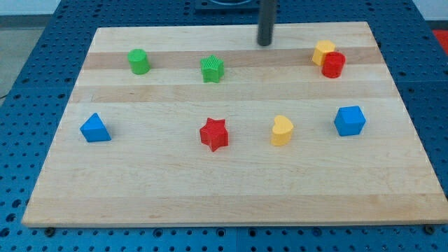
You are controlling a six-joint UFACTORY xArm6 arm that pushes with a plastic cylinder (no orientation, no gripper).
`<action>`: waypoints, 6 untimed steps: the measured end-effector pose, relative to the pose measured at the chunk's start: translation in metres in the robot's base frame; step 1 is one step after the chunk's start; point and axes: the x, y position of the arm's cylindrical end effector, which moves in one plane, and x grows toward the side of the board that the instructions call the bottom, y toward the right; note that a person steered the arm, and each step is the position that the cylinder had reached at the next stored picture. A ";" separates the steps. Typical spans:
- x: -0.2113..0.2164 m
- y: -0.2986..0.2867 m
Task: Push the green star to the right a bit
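The green star [212, 68] lies on the wooden board [231, 189] in its upper middle part. My tip [264, 43] rests near the board's top edge, up and to the right of the green star, with a clear gap between them. A green cylinder [138, 61] stands to the star's left.
A yellow block [322, 51] touches a red cylinder [334, 65] at the upper right. A blue cube [349, 120] is at the right, a yellow heart [281, 130] and a red star [214, 134] in the middle, a blue triangular block [94, 128] at the left.
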 end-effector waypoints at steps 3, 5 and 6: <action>0.041 -0.131; 0.083 -0.125; 0.085 -0.072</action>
